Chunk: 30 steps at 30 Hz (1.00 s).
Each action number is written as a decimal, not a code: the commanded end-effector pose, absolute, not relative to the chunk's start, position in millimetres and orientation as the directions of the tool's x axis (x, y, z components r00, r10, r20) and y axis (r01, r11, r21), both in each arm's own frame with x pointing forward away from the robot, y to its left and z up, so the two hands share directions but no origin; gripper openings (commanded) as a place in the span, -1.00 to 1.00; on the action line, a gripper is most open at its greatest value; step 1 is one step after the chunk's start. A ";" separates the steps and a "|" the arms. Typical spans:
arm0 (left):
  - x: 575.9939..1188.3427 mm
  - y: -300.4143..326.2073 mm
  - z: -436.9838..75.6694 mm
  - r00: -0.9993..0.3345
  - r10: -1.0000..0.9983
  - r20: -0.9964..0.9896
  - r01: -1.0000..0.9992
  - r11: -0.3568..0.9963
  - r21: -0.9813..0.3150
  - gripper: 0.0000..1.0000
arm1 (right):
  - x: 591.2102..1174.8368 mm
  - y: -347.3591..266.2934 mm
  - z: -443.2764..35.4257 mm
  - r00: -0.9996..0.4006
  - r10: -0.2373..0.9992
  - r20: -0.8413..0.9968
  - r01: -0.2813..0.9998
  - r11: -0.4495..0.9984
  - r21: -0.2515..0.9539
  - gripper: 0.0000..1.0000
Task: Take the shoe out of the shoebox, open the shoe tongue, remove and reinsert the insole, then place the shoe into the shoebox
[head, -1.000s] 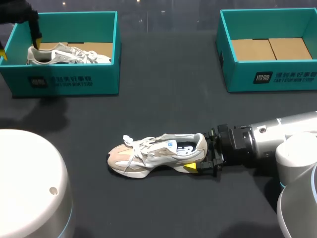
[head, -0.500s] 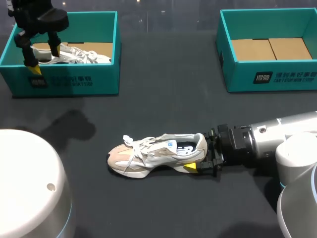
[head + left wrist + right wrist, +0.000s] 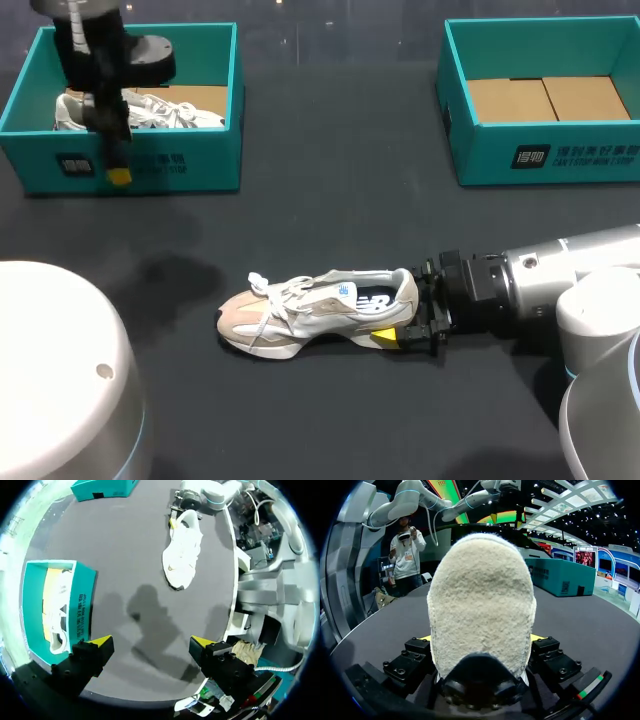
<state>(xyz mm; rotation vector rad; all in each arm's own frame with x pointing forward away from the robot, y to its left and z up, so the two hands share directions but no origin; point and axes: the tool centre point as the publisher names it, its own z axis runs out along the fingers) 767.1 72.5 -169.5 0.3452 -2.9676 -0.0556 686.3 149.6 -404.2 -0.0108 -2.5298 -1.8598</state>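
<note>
- Head view: shoe [image 3: 318,312] lies on the dark table [image 3: 330,200], about mid-table and nearer the robot. Its toe points to the robot's left and its heel toward the right arm.
- Right gripper [image 3: 405,310] is at the heel. One yellow tip shows against the near side of the heel, the other is hidden behind it.
- Right wrist view: the fleecy heel fills the space between the fingers, a yellow sliver pressed against each side. The right gripper [image 3: 481,640] is clamped on the shoe [image 3: 481,605].
- Left gripper [image 3: 115,150] hangs over the front wall of the left shoebox [image 3: 215,110], well apart from the shoe.
- Left wrist view: the left gripper [image 3: 151,642] has its fingers spread wide, nothing between them. The shoe [image 3: 182,550] lies far ahead on the table.
- A second shoe [image 3: 150,108] lies inside the left shoebox.
- Right shoebox [image 3: 480,150] stands at the far right, its cardboard floor showing.
</note>
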 end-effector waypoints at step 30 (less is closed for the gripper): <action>676.6 -43.7 -200.4 0.007 -0.996 -0.091 -0.976 -0.026 0.218 1.00 | 686.7 151.8 -405.6 -1.000 0.005 0.005 0.006 0.300 0.954 -1.00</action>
